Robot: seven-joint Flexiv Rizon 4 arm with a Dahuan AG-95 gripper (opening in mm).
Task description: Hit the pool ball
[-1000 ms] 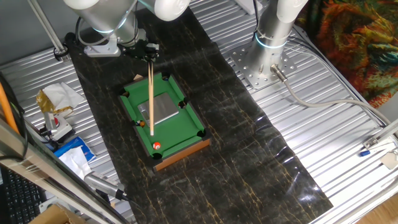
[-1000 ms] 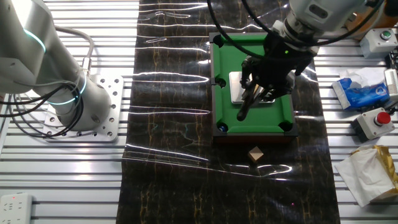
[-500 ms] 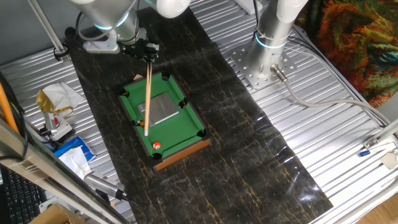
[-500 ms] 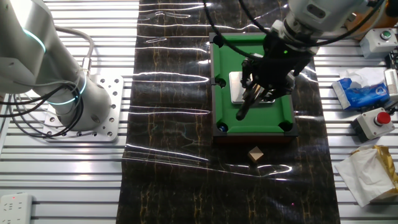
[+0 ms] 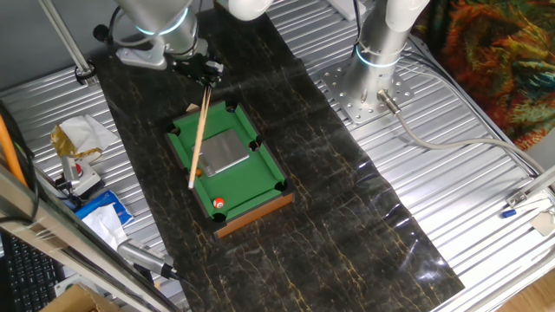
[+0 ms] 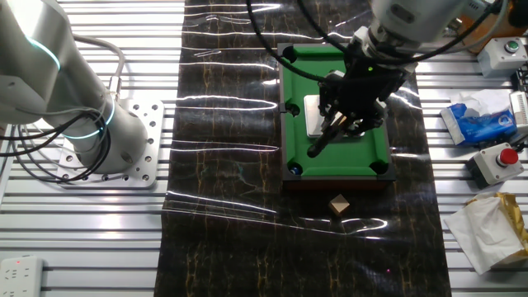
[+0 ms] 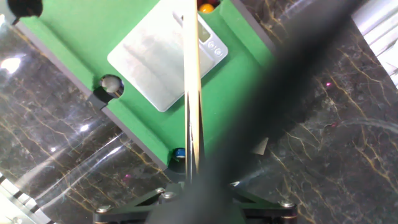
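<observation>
The pool ball [image 5: 218, 204], orange-red with a white spot, lies at the near end of the mini green pool table [image 5: 251, 178]. My gripper [image 5: 206, 71] hangs over the table's far end, shut on a wooden cue stick [image 5: 199, 130]. The cue slants down to a tip at the table's left rail, left of the ball and apart from it. A plain orange blob [image 5: 198, 172] lies by the tip. In the other fixed view the gripper [image 6: 350, 111] and cue [image 6: 322, 142] hide the ball. In the hand view the cue [image 7: 193, 81] runs up the middle from the gripper [image 7: 193, 186].
A silver scale [image 5: 223, 152] lies in the middle of the green table. A blue ball [image 6: 294, 170] sits in a corner pocket. A small wooden block [image 6: 337, 205] lies on the mat. A second arm's base [image 5: 373, 87], a red button [image 6: 505, 157] and wrappers stand around.
The cue's tip has swung left, from pointing at the pool ball to the table's left rail. The gripper has not shifted. The ball has not moved.
</observation>
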